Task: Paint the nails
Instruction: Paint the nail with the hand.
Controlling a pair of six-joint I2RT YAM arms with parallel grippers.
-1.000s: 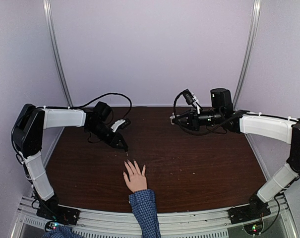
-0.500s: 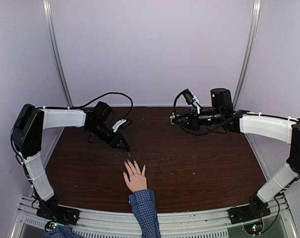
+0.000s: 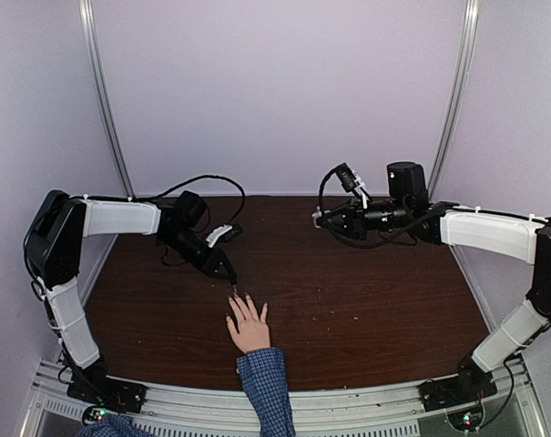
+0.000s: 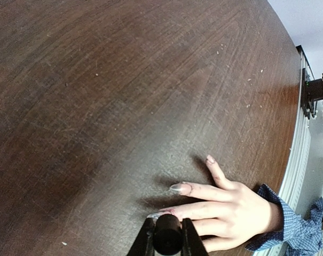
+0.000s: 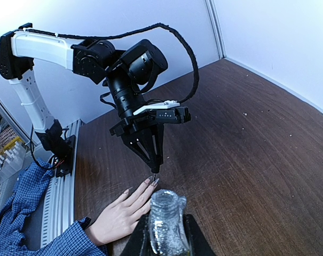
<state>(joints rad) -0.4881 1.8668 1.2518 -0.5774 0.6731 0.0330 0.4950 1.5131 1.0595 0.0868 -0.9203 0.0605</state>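
Left tool point(image 3: 226, 270) is clamped on a small black polish-brush cap point(image 4: 167, 241), its two fingers point(image 4: 146, 241) pressed against either side of it. The tool points down towards the fingertips of a light-skinned hand point(image 3: 249, 330) that lies palm down on the dark wooden desk point(image 3: 366, 300), fingers spread, near the front edge and a little left of centre. A blue checked cuff point(image 3: 264, 369) covers the wrist.

The nails point(image 4: 177, 188) point away from the robot's bases. In the left wrist view the cap hides the brush tip, which sits right over the end of one of the middle fingers; whether the bristles touch that nail cannot be told.

Right tool point(image 5: 165, 230) is raised above the desk on the far right side, well apart from the hand, and is clamped on a small open glass bottle point(image 5: 164, 212) held upright.
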